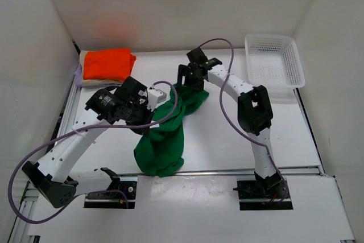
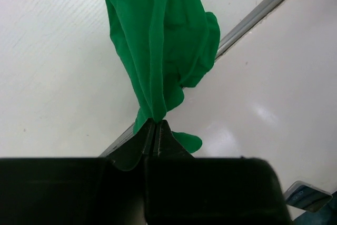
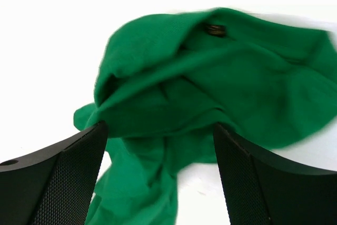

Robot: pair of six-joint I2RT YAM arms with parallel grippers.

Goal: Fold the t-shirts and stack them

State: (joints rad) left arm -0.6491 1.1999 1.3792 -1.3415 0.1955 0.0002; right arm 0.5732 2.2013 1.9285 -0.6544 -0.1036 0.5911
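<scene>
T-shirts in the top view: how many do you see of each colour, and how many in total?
green t-shirt: 1
orange-red t-shirt: 1
beige t-shirt, only an edge showing: 1
lavender t-shirt, only an edge showing: 1
Total: 4

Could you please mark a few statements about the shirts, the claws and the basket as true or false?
1. The left claw is shut on the green t-shirt. True.
2. The right claw is clamped on the green t-shirt. False: its jaws stand wide open, with the cloth in front of them.
3. The orange-red t-shirt lies folded on top of the pile at the far left corner. True.
4. The green t-shirt is in the white mesh basket. False: it is crumpled on the table between the arms, and the basket stands at the far right.
</scene>
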